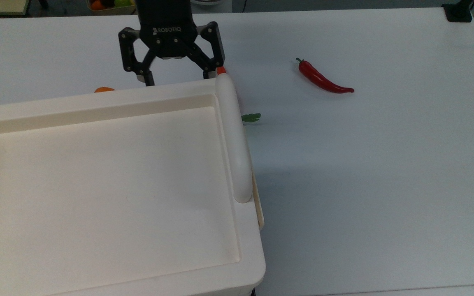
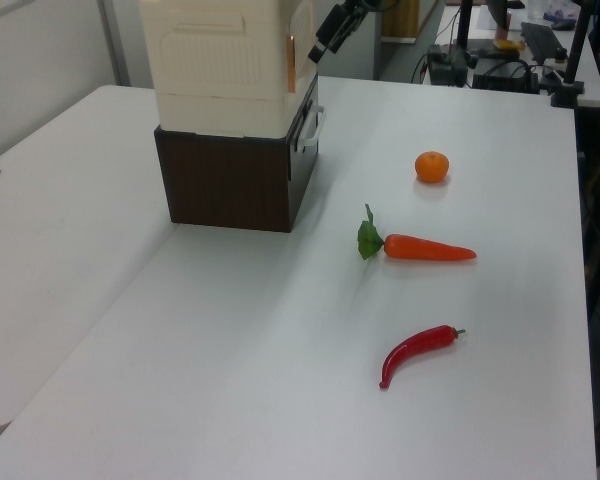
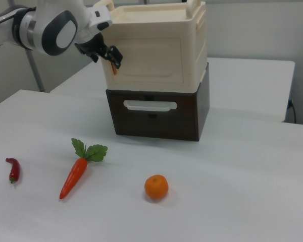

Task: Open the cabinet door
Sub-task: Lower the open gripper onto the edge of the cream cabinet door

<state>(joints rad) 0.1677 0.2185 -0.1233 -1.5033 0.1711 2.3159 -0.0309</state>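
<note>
Brand text: "ROBOTIQ", white letters
Stands on: the black end effector [image 1: 178, 79], on its body above the spread fingers, top view

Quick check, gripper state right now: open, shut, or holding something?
Gripper: open, holding nothing, fingers spread just beyond the cabinet's far edge in the top view.

The cabinet [image 3: 156, 48] is seen as a large cream-white plastic box with rounded corners, set upright on a dark brown base that carries a pale handle. Its wide recessed top [image 1: 105, 185] is bordered by a long rounded bar [image 1: 233, 139] along the top view's right edge. The cabinet door [image 3: 146, 59], a flat cream panel with a raised rim, is shown closed and flush in the front face in the right view.
</note>
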